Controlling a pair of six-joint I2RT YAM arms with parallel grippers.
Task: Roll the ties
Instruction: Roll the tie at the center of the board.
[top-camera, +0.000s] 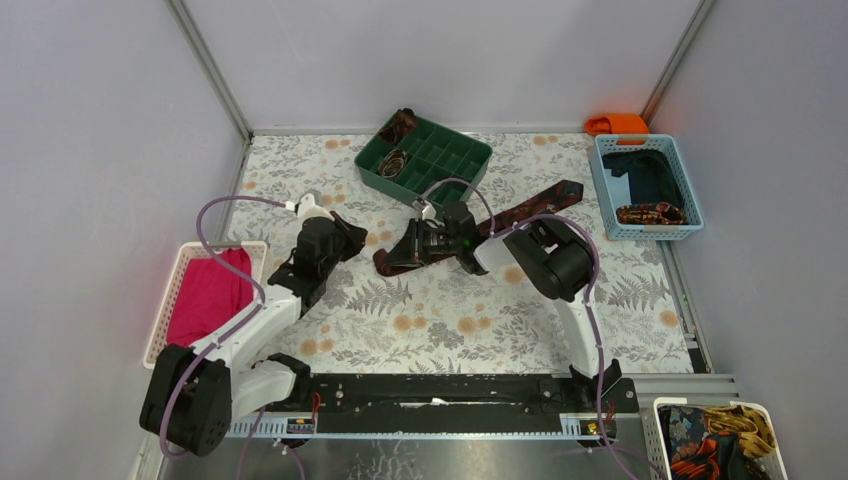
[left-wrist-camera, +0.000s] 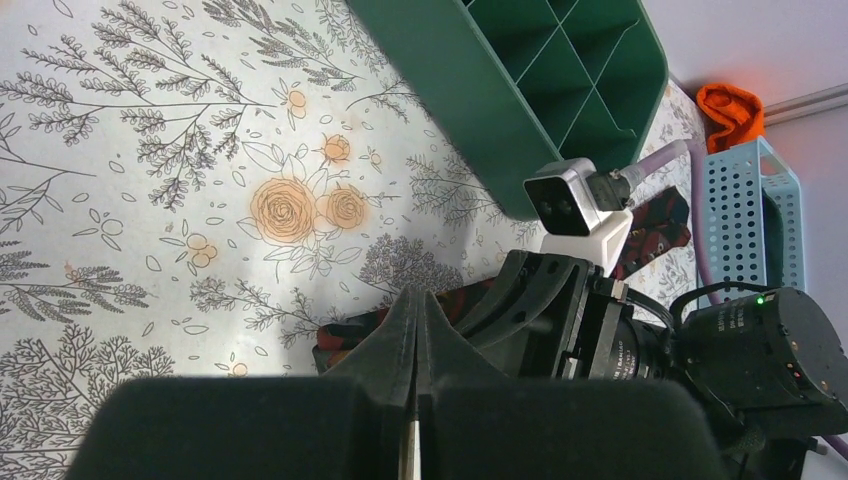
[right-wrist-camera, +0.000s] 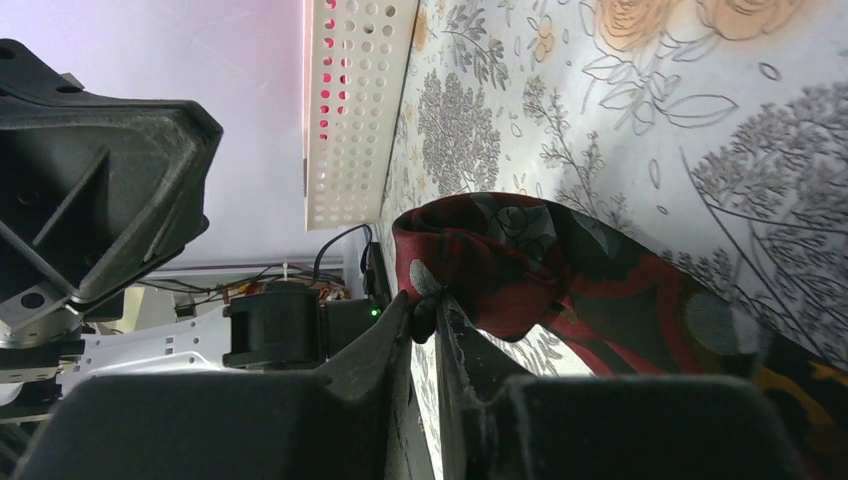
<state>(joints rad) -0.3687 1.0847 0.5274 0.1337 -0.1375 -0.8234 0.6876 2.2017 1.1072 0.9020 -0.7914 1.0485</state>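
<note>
Rolling barely begun on the long dark maroon patterned fabric necktie (top-camera: 548, 198).
Right gripper (right-wrist-camera: 428, 308) pinches its left end; left gripper (left-wrist-camera: 416, 305) fingers together, empty. Two coiled ties (top-camera: 393, 162) lie in the far green divided plastic tray (top-camera: 455, 155).

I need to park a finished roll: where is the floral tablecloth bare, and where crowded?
Bare: the near strip of floral tablecloth between the long maroon patterned tie and the black base rail; also the far-left corner beside the green divided tray. Crowded: the centre, around the tie, left arm and right arm.
</note>
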